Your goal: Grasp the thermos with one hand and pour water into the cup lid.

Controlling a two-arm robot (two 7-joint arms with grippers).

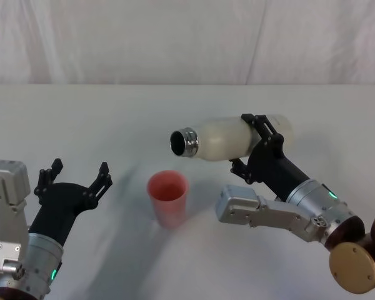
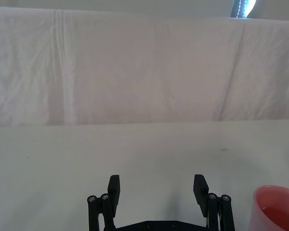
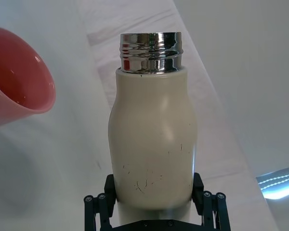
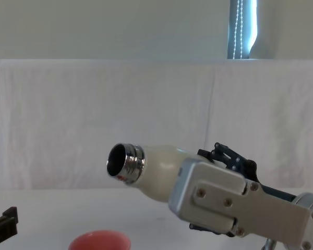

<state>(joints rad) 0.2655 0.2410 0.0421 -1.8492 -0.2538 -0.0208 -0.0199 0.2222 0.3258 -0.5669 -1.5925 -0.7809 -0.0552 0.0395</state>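
The right gripper (image 1: 253, 145) clasps the scuffed thermos (image 1: 222, 139) tilted above the cup lid (image 1: 168, 198) mid-bench (image 1: 100, 119); the left gripper (image 1: 75, 177) hangs spread.

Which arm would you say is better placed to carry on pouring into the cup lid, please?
Right. The right gripper already clamps the thermos, tipped with its open neck just above the cup lid. The left gripper is open, empty and off to the lid's side.
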